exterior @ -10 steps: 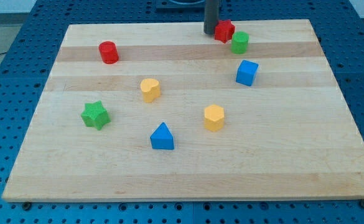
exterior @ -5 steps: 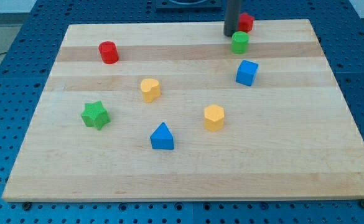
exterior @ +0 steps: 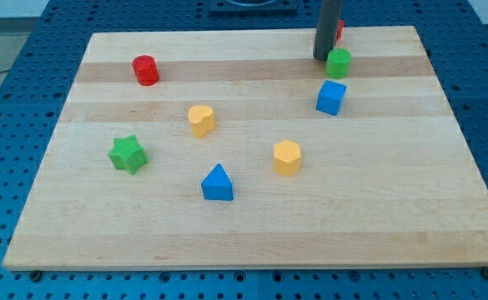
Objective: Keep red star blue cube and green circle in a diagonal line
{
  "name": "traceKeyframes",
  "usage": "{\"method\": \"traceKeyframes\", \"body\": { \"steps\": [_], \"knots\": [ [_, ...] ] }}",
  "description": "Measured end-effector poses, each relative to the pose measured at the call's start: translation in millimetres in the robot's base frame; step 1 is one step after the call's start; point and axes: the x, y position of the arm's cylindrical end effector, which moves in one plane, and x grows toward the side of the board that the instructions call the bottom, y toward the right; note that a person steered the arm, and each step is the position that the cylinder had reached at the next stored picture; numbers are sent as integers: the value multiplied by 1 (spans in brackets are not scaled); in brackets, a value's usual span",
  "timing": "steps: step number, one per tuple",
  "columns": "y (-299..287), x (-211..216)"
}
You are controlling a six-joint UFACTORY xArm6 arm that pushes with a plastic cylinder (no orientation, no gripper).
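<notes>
My tip (exterior: 323,57) stands near the top edge of the wooden board (exterior: 252,242), touching the left side of the green circle (exterior: 339,63). The red star (exterior: 339,29) sits at the board's top edge just behind the rod, mostly hidden by it. The blue cube (exterior: 331,97) lies just below the green circle, a little to its left.
A red cylinder (exterior: 146,70) is at the upper left. A yellow block (exterior: 201,120), a green star (exterior: 128,154), a blue triangle (exterior: 218,183) and a yellow hexagon (exterior: 286,157) lie across the middle and lower left. The board's top edge is close behind the red star.
My tip has moved right along the top edge, pushing the red star right and toward the top edge. The green circle has shifted right and slightly down.
</notes>
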Motion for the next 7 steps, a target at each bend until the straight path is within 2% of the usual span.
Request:
{"method": "traceKeyframes", "body": {
  "steps": [1, 2, 3, 4, 5, 7],
  "knots": [
    [47, 10],
    [42, 34],
    [60, 57],
    [95, 111],
    [73, 138],
    [81, 94]
  ]
}}
